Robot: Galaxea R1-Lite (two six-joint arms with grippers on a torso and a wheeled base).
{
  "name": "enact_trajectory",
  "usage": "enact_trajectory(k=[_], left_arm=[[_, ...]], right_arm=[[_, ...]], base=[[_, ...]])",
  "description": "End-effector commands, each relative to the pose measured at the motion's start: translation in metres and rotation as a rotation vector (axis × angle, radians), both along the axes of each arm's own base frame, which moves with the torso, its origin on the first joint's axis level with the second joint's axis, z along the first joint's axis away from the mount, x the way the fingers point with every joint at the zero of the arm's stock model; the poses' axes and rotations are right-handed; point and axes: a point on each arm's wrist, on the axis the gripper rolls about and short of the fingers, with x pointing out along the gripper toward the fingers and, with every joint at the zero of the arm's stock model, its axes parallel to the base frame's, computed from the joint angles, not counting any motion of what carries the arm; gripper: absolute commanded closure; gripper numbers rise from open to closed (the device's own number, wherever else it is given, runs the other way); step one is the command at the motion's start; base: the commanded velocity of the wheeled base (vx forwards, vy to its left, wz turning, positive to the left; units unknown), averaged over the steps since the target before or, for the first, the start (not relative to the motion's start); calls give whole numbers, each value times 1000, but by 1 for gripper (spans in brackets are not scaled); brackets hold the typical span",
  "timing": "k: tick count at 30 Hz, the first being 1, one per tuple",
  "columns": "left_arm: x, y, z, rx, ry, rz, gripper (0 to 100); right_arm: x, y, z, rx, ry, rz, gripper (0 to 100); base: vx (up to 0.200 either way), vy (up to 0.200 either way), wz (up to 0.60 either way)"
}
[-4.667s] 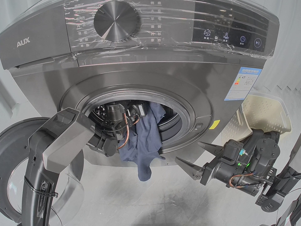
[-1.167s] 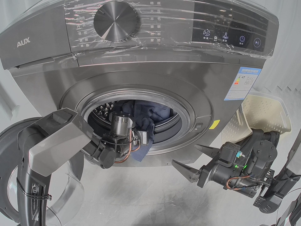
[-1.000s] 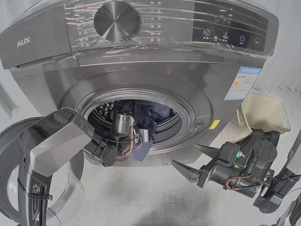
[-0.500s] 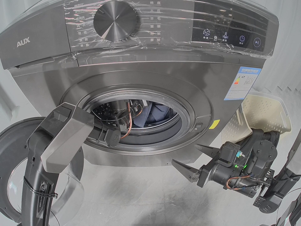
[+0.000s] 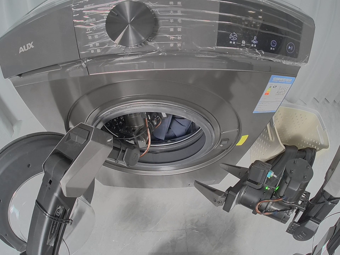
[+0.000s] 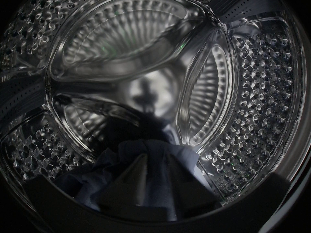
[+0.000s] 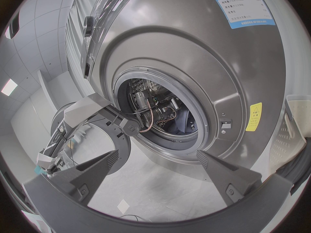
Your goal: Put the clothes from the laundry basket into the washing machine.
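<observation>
Two tools are listed. Left tool (image 6: 155, 159): set inside the drum (image 6: 259, 81) of the washing machine (image 5: 159, 85); whether it is clamped on the blue garment (image 6: 181, 160) or parted cannot be told. The garment is lodged low in the drum, behind the door rim. Right tool (image 5: 209, 175): spread wide, empty, held low near the laundry basket (image 5: 301, 124). Step judged: depositing the garment. Next required: release confirmed, left arm drawn clear of the rim, basket checked for more.

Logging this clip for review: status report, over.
Left gripper inside drum, shut on blue garment. Right gripper open, empty, outside washing machine. Door open, off to the left.
</observation>
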Motion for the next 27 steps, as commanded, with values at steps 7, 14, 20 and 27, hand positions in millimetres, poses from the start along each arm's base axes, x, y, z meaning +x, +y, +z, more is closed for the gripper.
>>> enact_trajectory(k=[7,14,20,27], left_arm=[[-23,-16,-10,33,69,-50,0],[-86,-23,-24,185,177,-145,0],[-155,-7,-28,331,147,-197,0],[-248,24,-6,343,165,-304,0]], right_arm=[[-1,0,-1,0,5,1,0],[-2,-2,1,1,-1,-2,0],[-7,-8,0,-9,9,-2,0],[-24,-22,-2,-35,37,3,0]], base=[[0,0,0],[0,0,0],[0,0,0],[0,0,0]])
